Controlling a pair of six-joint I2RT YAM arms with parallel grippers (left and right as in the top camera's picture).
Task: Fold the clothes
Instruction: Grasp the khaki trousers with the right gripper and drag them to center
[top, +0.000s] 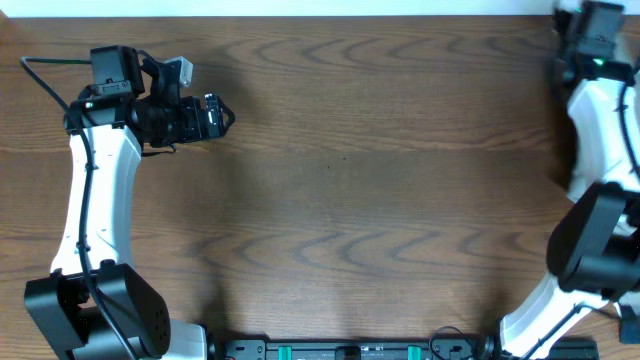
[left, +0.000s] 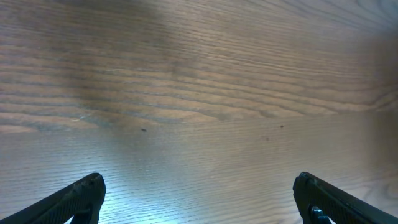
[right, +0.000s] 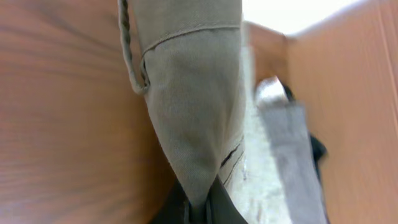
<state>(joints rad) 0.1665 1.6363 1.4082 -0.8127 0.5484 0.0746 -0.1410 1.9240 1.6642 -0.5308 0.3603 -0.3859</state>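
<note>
Though blurred at close range, shows the right fingers (right: 171, 214) clamped together on a narrow fold of the pale khaki shorts (right: 193, 106); places them at the far right corner of the table (top: 380, 200); finds a twisted cord (right: 127, 56) looped beside the hem; hints at perhaps a grey garment (right: 292, 155) and dark cloth (right: 317, 149) just behind; has the left fingers (left: 74, 199) spread wide apart, gripping nothing, over bare wood.
</note>
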